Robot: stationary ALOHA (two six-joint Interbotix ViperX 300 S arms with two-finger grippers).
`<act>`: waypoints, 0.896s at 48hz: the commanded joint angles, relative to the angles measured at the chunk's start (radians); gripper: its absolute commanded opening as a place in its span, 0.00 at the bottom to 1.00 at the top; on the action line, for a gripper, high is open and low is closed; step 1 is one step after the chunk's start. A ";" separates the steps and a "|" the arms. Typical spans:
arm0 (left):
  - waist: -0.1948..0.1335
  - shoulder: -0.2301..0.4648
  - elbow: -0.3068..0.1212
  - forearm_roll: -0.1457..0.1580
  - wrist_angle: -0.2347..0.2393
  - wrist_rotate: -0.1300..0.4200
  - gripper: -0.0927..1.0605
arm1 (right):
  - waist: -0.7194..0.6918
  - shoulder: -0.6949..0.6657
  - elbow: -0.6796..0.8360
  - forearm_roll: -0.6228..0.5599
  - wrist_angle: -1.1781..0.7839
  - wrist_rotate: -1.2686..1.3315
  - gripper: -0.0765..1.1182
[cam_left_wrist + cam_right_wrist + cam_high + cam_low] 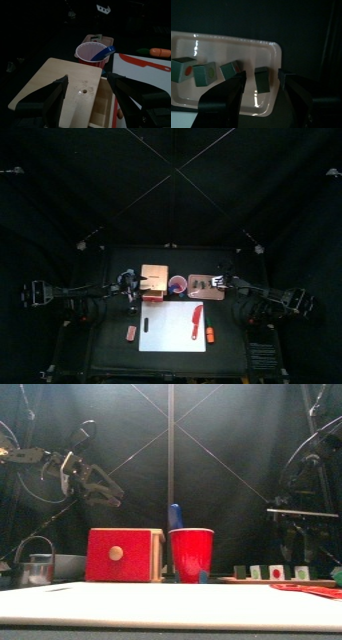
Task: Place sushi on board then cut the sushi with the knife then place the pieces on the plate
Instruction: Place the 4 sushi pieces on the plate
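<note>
sushi pieces (pixel 206 74) were found on pink tray (pixel 238 47) toward table's (pixel 107 353) back edge, right gripper (pixel 262 79) was seen wide open above them, empty, left gripper (pixel 87 80) was seen open over wooden box (pixel 73 75), empty

- cutting board (pixel 167 333): plain white.
- toy knife (pixel 197 318) on it: red.
- wooden box (pixel 124 555): pale wood, with a red drawer front and a pale round knob.
- cup (pixel 191 552): red. The second knife (pixel 174 515) in it is blue.
- tray (pixel 238 42): pink, glossy.
- sushi pieces (pixel 206 73): dark green sides and pale faces, centre dots green or red.
- toy food (pixel 159 51): orange, green end.
- table (pixel 100 343): black.
</note>
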 commanded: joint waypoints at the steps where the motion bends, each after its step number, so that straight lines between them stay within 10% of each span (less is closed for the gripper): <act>1: -0.003 -0.003 -0.029 0.002 -0.006 0.000 0.91 | 0.153 -0.058 -0.035 0.109 -0.048 -0.170 0.80; 17: -0.060 -0.002 -0.074 -0.008 -0.006 -0.005 0.91 | 0.512 -0.063 -0.025 0.124 -0.696 -0.443 0.79; 30: -0.106 0.000 -0.091 -0.043 -0.012 -0.005 0.91 | 0.462 -0.063 0.183 0.074 -1.144 -0.439 0.79; 43: -0.107 0.003 -0.057 -0.061 -0.011 -0.005 0.91 | 0.453 -0.009 0.183 0.087 -1.173 -0.431 0.79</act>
